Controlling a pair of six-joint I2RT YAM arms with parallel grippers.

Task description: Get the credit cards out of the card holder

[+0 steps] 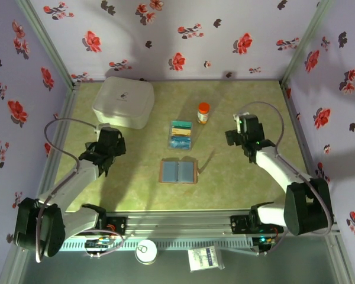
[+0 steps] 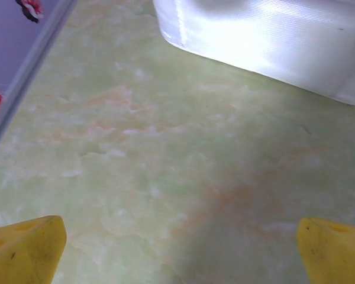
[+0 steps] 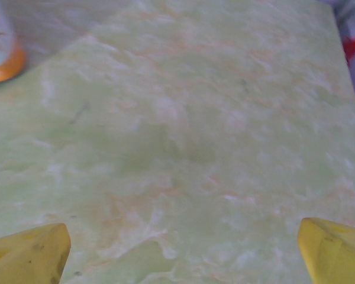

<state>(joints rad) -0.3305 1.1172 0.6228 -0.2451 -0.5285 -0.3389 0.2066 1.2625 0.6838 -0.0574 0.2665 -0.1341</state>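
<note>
Where the green marbled surface (image 1: 136,177) spreads between the flowered walls, the biggest thing on it is a white lidded box (image 1: 123,102) at the far left. Its glossy corner also shows at the top of the left wrist view (image 2: 272,41).

The left tool (image 1: 108,145) hangs over bare surface just in front of that box. In its own camera (image 2: 180,254) the yellow fingertips (image 2: 26,248) stand wide apart with nothing between them, so it is released. The right tool (image 1: 241,131) hangs over the right side of the surface, well apart from everything but the bottle. Its wrist view (image 3: 180,254) likewise shows spread yellow fingertips (image 3: 334,248) over bare green, released and empty.

The card holder (image 1: 178,171) lies opened flat near the middle, toward the near edge. Its blue-grey inner faces are up and a brown rim shows around them. Whether any card sits in its pockets is too small to tell.

Just beyond it, apart from it, sits a clear plastic tray (image 1: 172,142). The credit cards (image 1: 180,134) lie in the tray, teal and blue with a yellowish one between them.

A small orange-capped bottle (image 1: 203,112) stands upright just right of the tray's far end. Its orange part shows at the left edge of the right wrist view (image 3: 3,59).
</note>
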